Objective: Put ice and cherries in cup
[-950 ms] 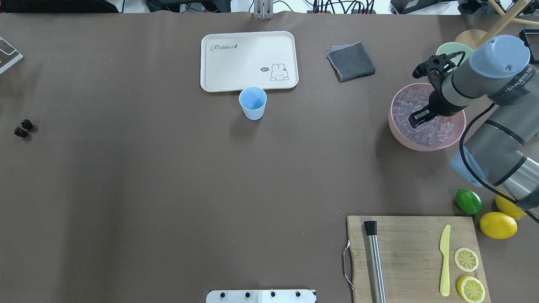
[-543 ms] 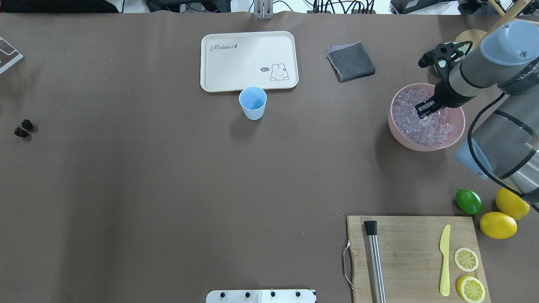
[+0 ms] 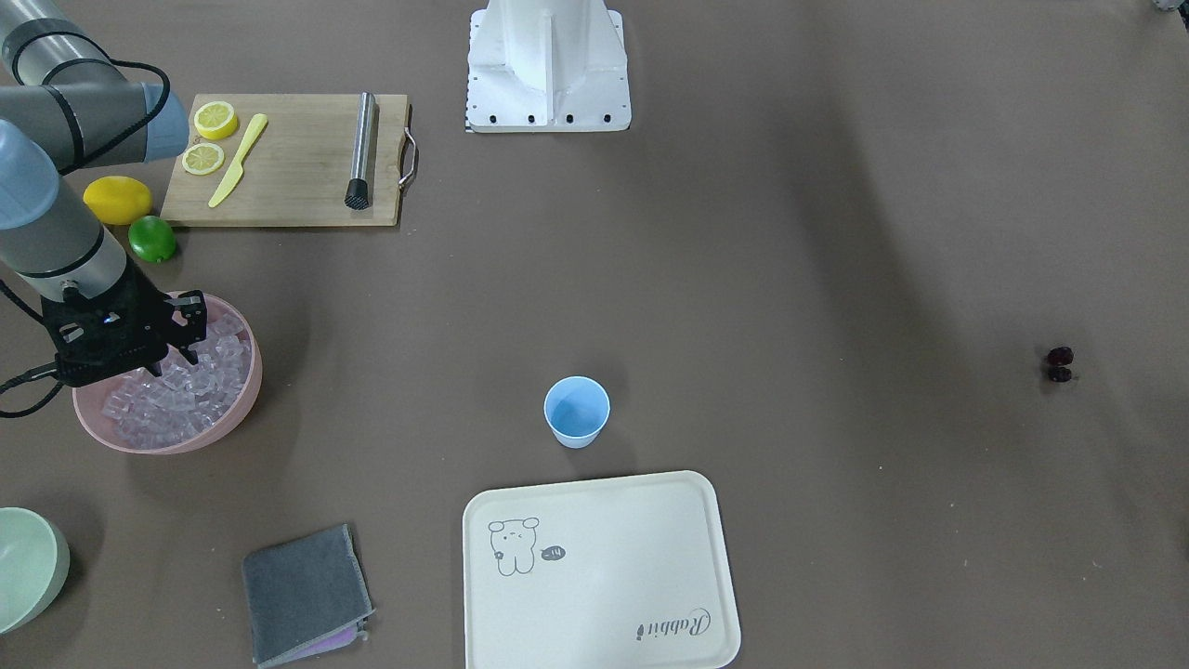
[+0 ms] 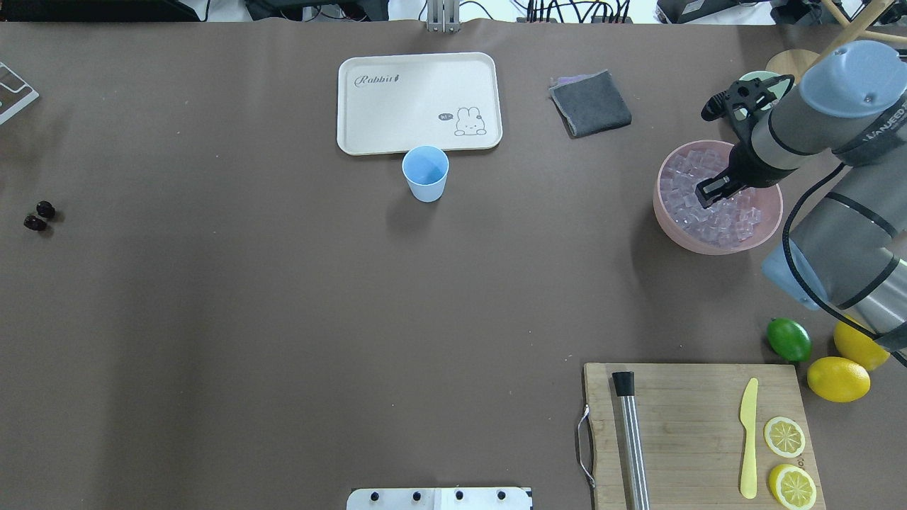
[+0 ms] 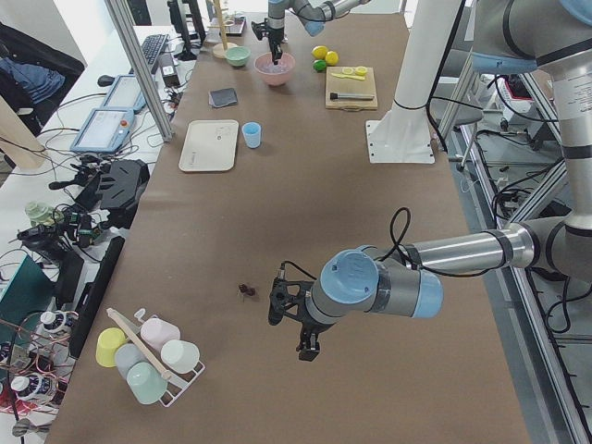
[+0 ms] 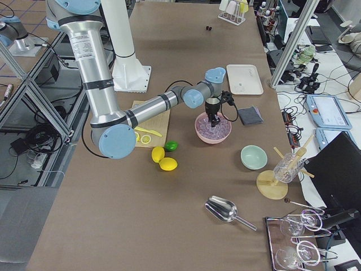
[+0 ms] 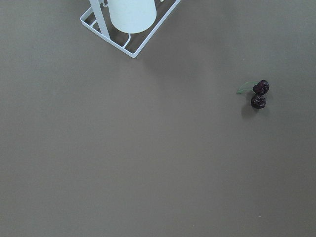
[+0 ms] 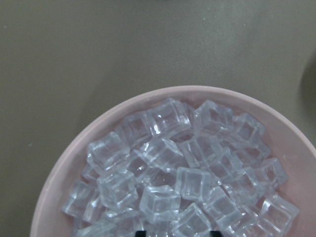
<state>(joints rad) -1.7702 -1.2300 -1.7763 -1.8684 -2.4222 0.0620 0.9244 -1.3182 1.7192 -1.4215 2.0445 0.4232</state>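
The light-blue cup (image 4: 425,173) stands upright and empty next to the cream tray; it also shows in the front view (image 3: 576,412). The ice (image 4: 730,219) fills a pink bowl (image 4: 662,212). My right gripper (image 4: 711,193) points down into this bowl. In the right wrist view its two dark tips stand a little apart at the bottom edge, over the ice (image 8: 163,153), so it is partly open. The cherries (image 4: 39,216) lie at the table's far left, also in the left wrist view (image 7: 259,95). My left gripper (image 5: 308,350) hovers near the cherries (image 5: 246,291); I cannot tell its state.
A cream tray (image 4: 418,99) and a grey cloth (image 4: 590,103) lie at the far side. A cutting board (image 4: 694,432) carries a muddler, a yellow knife and lemon slices. A lime (image 4: 789,339) and lemons lie beside it. A pale green bowl (image 3: 23,567) and a cup rack (image 7: 128,24) stand near the table's ends.
My right arm moved only a little. Its gripper stayed over the pink bowl and now sits a little higher over the ice. Cup and cherries have not moved.
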